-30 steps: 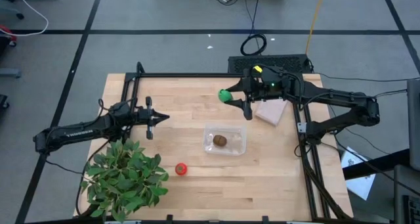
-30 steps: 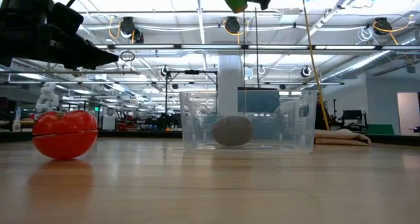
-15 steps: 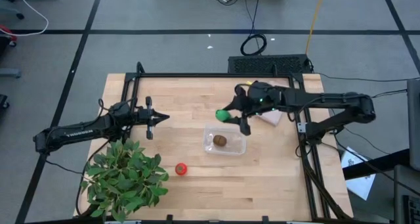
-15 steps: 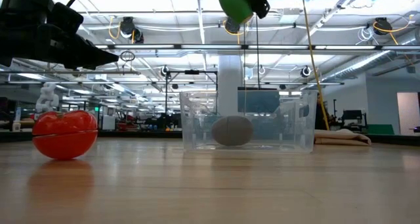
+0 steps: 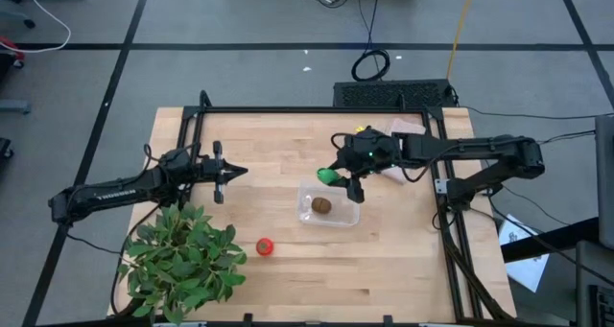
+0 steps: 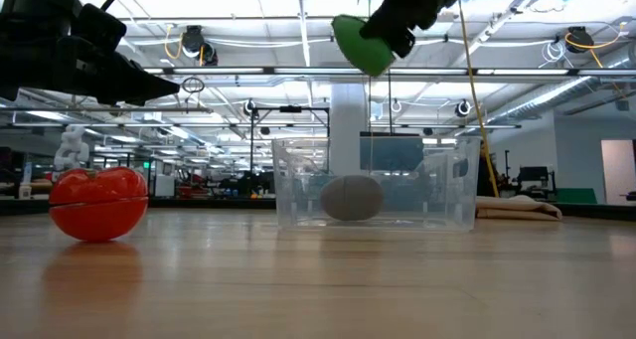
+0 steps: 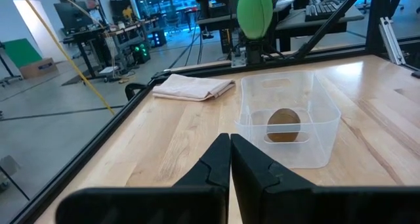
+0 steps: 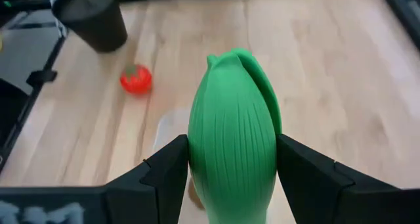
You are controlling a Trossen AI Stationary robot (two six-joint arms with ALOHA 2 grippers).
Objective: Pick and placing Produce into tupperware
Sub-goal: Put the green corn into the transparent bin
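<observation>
Green and ribbed along its length, the oblong produce piece (image 8: pixel 233 138) is being pinched between the right gripper's (image 5: pixel 338 175) two dark fingers (image 8: pixel 165 171), a detail only the right wrist view is giving; from above it is showing merely as a small green blob (image 5: pixel 328 175) hanging over the middle of the tupperware's far edge. The low view is adding height: the piece (image 6: pixel 360 44) is hanging well above the container's rim (image 6: pixel 373 142), clear of it.

Clear, thin-walled and round-cornered, the tupperware is sitting near the middle of the worktop (image 5: pixel 288 145), toward its right side. A fuzzy brown oval (image 5: pixel 321 205) is lying inside on the floor of the container; the left wrist view is showing its matte skin (image 7: pixel 285 124) through the plastic wall.

Glossy and red, the tomato (image 5: pixel 264 246) is resting on bare wood nearer the front edge, left of the tupperware and just beside the leafy plant (image 5: pixel 182 255) at the front left corner. A pinkish cloth-like packet (image 7: pixel 194 87) is lying flat near the right edge.

Over the left side of the worktop the left gripper (image 5: pixel 224 173) is hovering, its fingers (image 7: pixel 213 168) pressed together on nothing.
</observation>
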